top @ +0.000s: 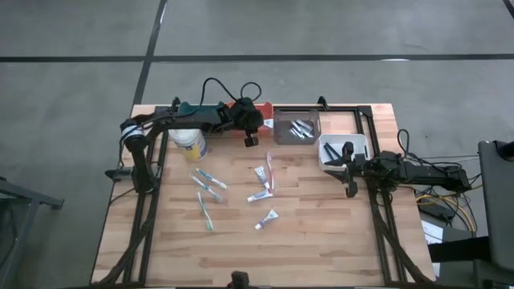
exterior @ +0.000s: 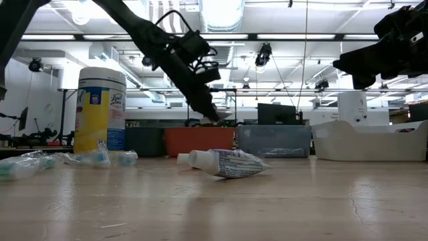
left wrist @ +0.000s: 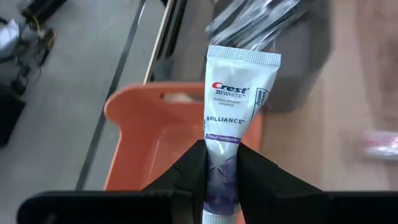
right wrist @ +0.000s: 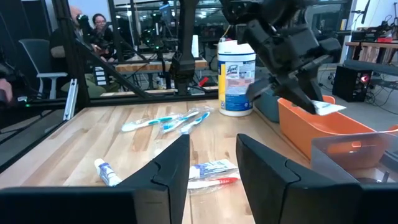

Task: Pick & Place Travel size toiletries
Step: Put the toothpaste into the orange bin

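White tube (left wrist: 239, 106), soft and light, sits clamped near its cap end in our left gripper (left wrist: 222, 163), hanging just above the orange bin (left wrist: 155, 143) beneath it. We judge a squeeze too hard would crease it. Our right gripper (right wrist: 211, 155), fingers apart and empty, waits well off, toothbrushes (right wrist: 168, 121) lying ahead of it.

Bright overhead ceiling lights; soft shadows; left wrist view background blurred; low view foreground soft.
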You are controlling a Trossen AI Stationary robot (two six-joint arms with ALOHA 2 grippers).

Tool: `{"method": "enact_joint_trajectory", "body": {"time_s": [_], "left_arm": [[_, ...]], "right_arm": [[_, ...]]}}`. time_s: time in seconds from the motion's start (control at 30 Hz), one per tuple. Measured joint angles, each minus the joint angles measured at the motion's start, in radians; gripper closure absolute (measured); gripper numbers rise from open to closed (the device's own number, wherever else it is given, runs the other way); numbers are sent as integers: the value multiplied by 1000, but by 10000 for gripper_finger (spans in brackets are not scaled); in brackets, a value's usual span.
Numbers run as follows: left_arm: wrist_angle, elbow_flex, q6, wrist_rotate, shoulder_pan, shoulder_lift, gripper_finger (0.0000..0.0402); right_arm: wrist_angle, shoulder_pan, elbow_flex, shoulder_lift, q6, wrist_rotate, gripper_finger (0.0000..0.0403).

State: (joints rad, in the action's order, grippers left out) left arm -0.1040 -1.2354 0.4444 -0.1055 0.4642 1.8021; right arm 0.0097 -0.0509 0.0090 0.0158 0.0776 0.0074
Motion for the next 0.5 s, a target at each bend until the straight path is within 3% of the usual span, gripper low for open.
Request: {"method": "enact_joint_trajectory", "body": {"time_s": [0.23,0.5], "left_arm": [[16,2,-173,-25,32,42,326],[26,2,-249,-208,38,49,326]], "right_arm": [[0,0,0,-1,-1,0,287],[0,0,0,0,0,0,279]]}}
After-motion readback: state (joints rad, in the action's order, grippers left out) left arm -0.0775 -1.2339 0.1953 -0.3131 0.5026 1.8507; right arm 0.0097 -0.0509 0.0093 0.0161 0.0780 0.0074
